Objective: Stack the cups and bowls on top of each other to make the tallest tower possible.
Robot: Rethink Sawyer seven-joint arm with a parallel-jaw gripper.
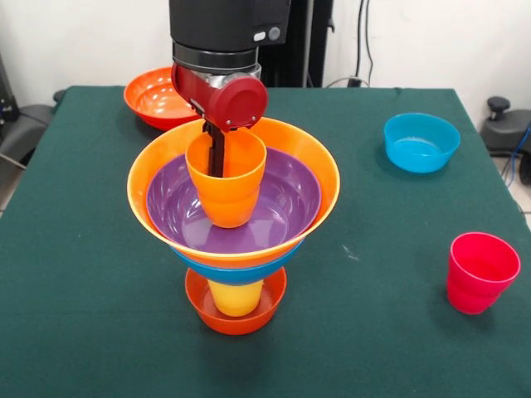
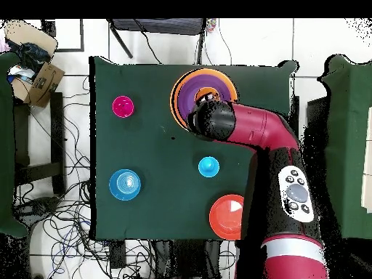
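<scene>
The tower [image 1: 233,240] stands mid-table: a small red-orange bowl [image 1: 236,319] at the base, a yellow cup [image 1: 236,297] in it, then a blue bowl [image 1: 236,271], a large light orange bowl [image 1: 158,178] and a purple bowl [image 1: 282,203]. An orange cup [image 1: 228,186] sits upright in the purple bowl. My gripper [image 1: 217,153] reaches down into that cup at its far wall. In the overhead view the tower [image 2: 190,91] is half covered by my arm's wrist [image 2: 212,120].
On the green table [image 1: 83,274] stand a pinkish red cup [image 1: 481,272] [image 2: 122,107], a small teal-blue bowl [image 1: 421,141] [image 2: 126,184] and a red-orange bowl [image 1: 153,98] [image 2: 227,216]. A blue cup [image 2: 208,166] shows only from overhead.
</scene>
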